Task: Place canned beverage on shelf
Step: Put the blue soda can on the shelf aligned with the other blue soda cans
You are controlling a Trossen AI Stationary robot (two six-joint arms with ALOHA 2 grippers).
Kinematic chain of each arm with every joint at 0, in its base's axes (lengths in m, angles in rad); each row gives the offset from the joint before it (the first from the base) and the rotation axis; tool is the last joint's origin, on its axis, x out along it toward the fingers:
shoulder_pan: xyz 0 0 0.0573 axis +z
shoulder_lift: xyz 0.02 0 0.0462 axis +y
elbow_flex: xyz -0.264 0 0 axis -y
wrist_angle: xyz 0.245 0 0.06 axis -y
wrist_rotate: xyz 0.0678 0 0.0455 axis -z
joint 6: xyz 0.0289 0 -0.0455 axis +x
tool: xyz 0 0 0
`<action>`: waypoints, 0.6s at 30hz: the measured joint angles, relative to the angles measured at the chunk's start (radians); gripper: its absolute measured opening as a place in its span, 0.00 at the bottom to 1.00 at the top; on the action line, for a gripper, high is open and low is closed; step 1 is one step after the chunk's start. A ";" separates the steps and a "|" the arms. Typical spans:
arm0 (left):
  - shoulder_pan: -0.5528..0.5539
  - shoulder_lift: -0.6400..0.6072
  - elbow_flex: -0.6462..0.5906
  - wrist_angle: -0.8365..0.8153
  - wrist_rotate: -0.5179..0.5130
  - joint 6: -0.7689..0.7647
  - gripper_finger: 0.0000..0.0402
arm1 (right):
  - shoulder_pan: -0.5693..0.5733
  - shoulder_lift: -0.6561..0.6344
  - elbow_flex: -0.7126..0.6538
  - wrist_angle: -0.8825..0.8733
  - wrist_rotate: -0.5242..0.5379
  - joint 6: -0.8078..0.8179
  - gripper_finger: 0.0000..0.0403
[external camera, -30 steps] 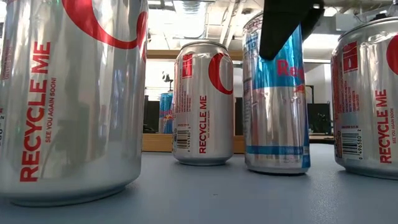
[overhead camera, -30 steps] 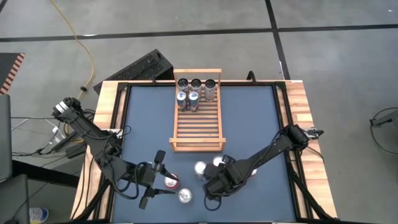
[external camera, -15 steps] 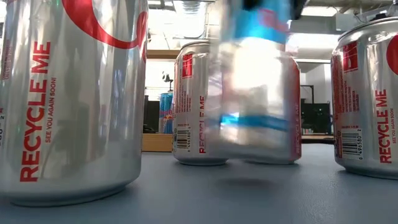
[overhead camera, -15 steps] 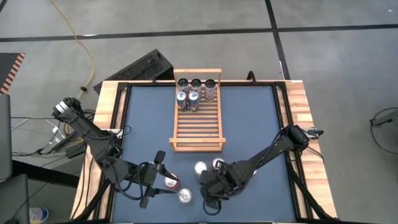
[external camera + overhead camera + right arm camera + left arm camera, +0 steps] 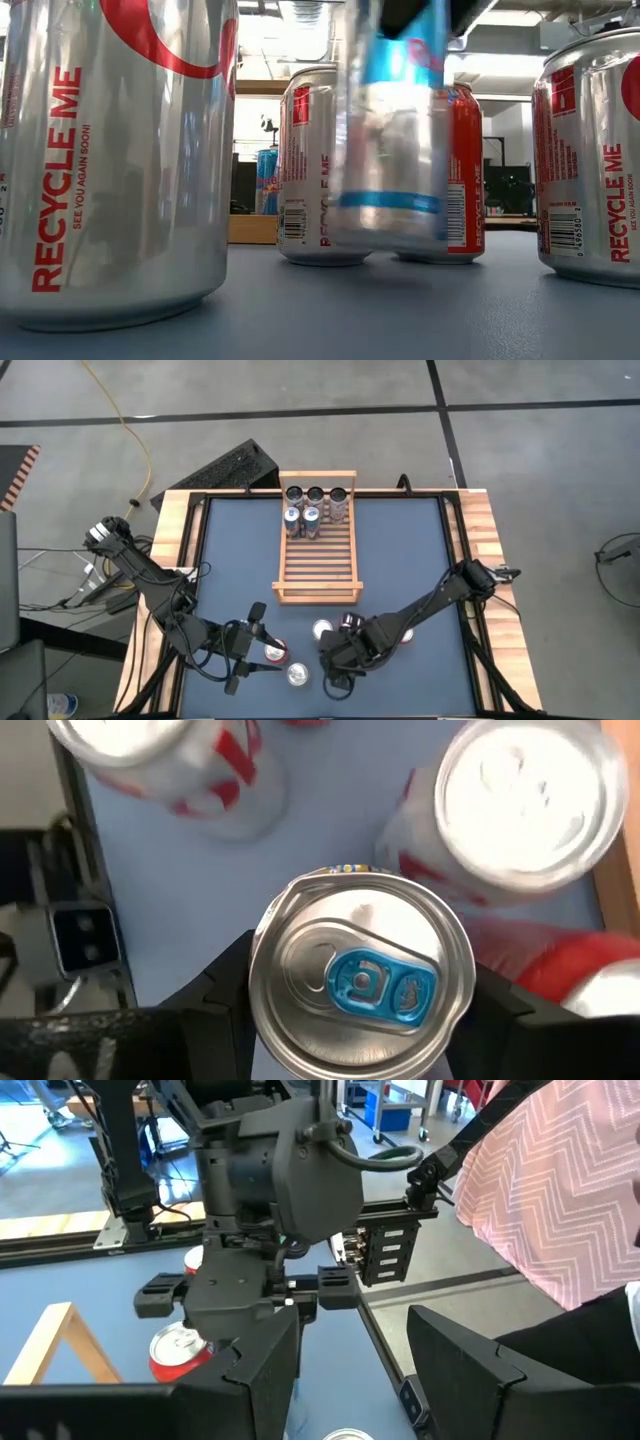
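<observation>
A slim silver-and-blue can (image 5: 390, 140) hangs above the table with my right gripper (image 5: 338, 652) shut on it; the right wrist view shows its top and blue tab (image 5: 360, 975). The light-wood slatted shelf (image 5: 318, 560) lies mid-table with several cans (image 5: 315, 505) standing at its far end. More cans stand near the front edge: a silver-topped one (image 5: 322, 630), a red one (image 5: 348, 622), another red (image 5: 275, 652) and another silver (image 5: 297, 675). My left gripper (image 5: 262, 648) waits beside these last two, open, nothing between its fingers (image 5: 265, 1380). My right gripper pinches the slim can's upper wall (image 5: 268, 982) between its two fingers (image 5: 225, 995), one on each side just under the rim. The fingers come from above, slanting down. The can hangs below them, lifted clear of the table and slightly tilted.
Big silver-and-red cans (image 5: 110, 160) (image 5: 590, 160) stand close at either side in the low view, with a silver one (image 5: 310, 165) and a red one (image 5: 462, 170) behind the lifted can. A person in a pink striped shirt (image 5: 560, 1200) is beyond the table's front edge.
My right gripper has lifted the slim can off the table and carried it a little toward the table's left edge, rolling its wrist. The can, which stood upright on the table, now hangs clear and slightly tilted, uncovering a red can behind it.
</observation>
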 joint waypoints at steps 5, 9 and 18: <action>0.000 0.000 0.000 0.000 0.000 0.000 0.44 | 0.001 0.000 0.000 -0.074 0.019 -0.003 0.55; 0.000 0.000 0.000 0.000 0.000 0.000 0.44 | 0.000 0.000 0.000 -0.073 0.031 -0.018 0.57; 0.000 0.000 0.000 -0.002 -0.001 0.000 0.44 | 0.001 -0.003 0.002 -0.029 0.015 -0.031 0.73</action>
